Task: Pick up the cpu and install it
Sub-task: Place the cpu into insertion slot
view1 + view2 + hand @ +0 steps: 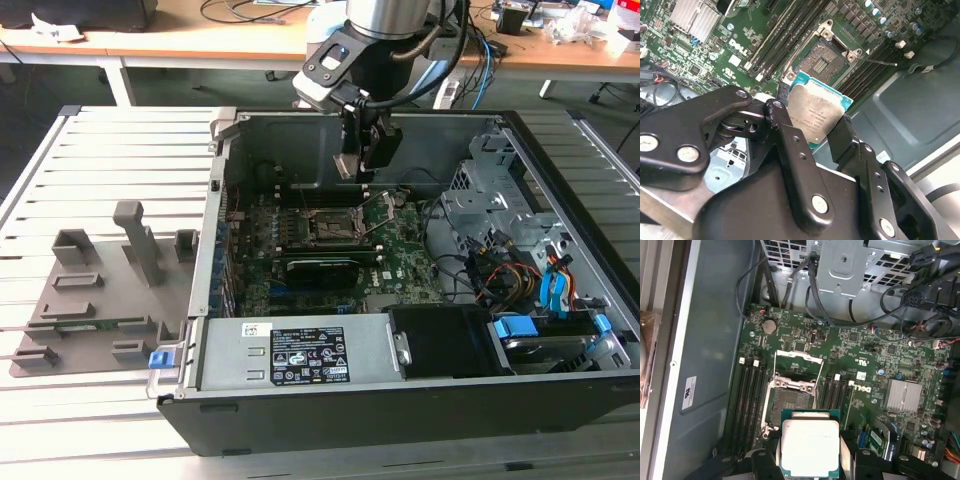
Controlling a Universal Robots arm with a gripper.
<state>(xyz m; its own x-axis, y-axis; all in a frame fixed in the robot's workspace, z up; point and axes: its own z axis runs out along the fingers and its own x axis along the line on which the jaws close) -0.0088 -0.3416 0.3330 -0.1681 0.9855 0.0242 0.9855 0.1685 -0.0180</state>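
- Silver-grey metal tops the cpu [816,114], a thin square chip with a green edge. It is clamped between the black jaws in both wrist views.
- The jaws are closed onto two opposite edges of the chip, parted only as far as the chip is wide. Its flat metal face is left uncovered.
- The cpu hangs in the air above the motherboard [865,365], clear of it and touching nothing but the jaws.
- Just beyond the chip in the first wrist view lies the socket [790,405], uncovered, with its metal retaining frame [799,365] swung up and open.
- Dark memory slots run along both sides of the socket, and a finned heatsink [903,396] sits farther off on the board.
- In the exterior view the arm [365,60] reaches down into the open computer case [400,400], with its tool above the socket area.
- The case lies on its side on the slatted metal bench [100,150], towards the exterior view's right.
- Grey moulded holder blocks [100,290] stand on the bench just beside the case, on the exterior view's left.
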